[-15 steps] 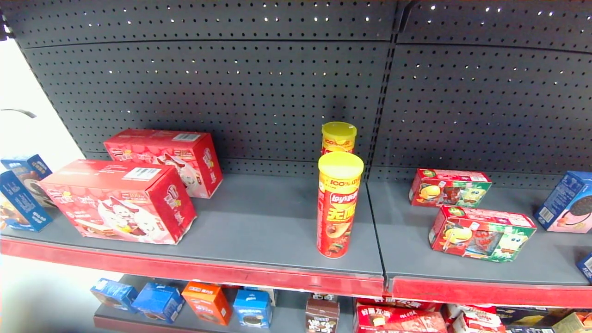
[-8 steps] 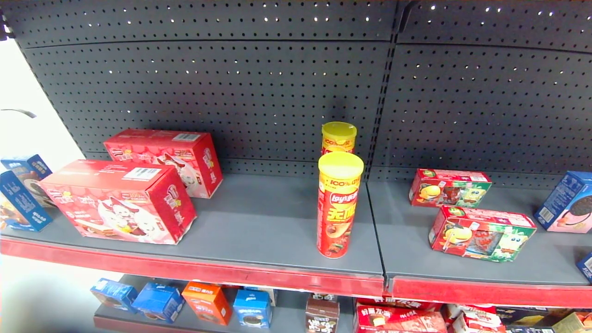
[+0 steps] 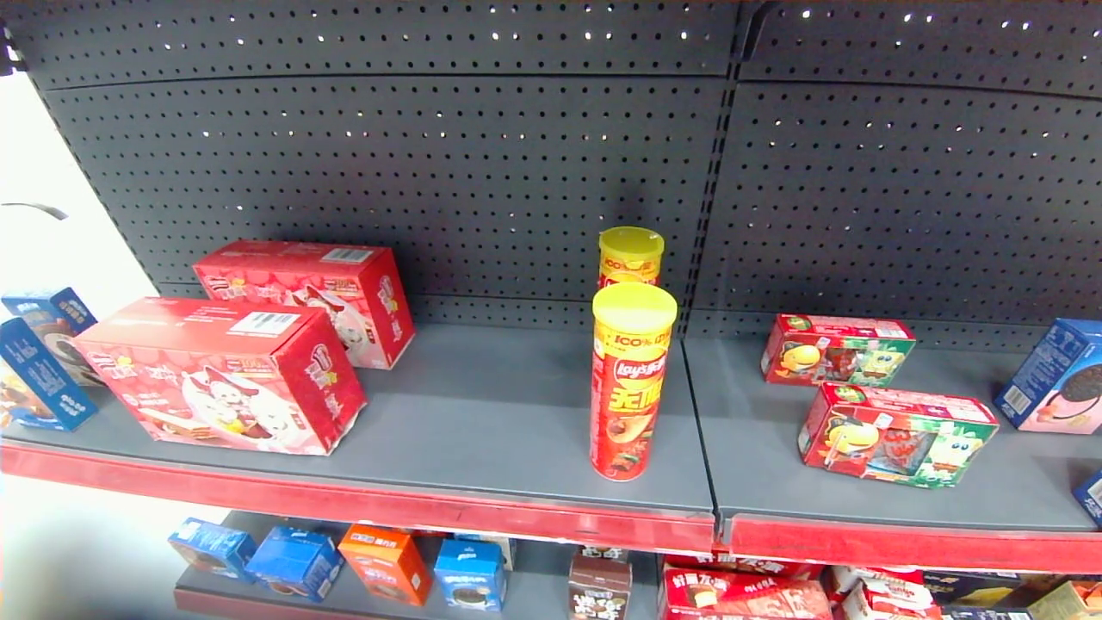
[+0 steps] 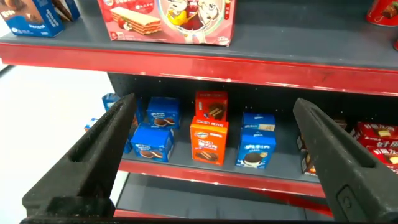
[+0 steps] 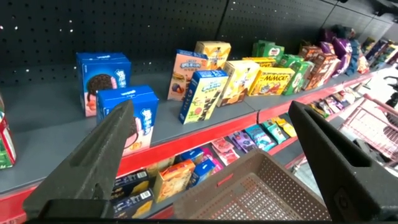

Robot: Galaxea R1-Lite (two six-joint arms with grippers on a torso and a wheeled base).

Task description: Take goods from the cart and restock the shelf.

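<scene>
Two tall red chip cans with yellow lids stand mid-shelf, one (image 3: 630, 381) in front and one (image 3: 630, 256) behind it. The grey shelf (image 3: 482, 413) has a red front lip. My left gripper (image 4: 211, 124) is open with nothing between its fingers, facing the lower shelf's small blue and orange boxes (image 4: 208, 134). My right gripper (image 5: 211, 124) is open and empty, above a brown mesh cart basket (image 5: 249, 193) and facing blue cookie boxes (image 5: 106, 78) on the shelf.
Two big red boxes (image 3: 224, 375) lie on the shelf's left part, two red-green cartoon boxes (image 3: 895, 435) on its right. Blue boxes sit at both ends (image 3: 1055, 375). Free shelf floor lies between the red boxes and the cans. A pink wire cart (image 5: 379, 124) stands far off.
</scene>
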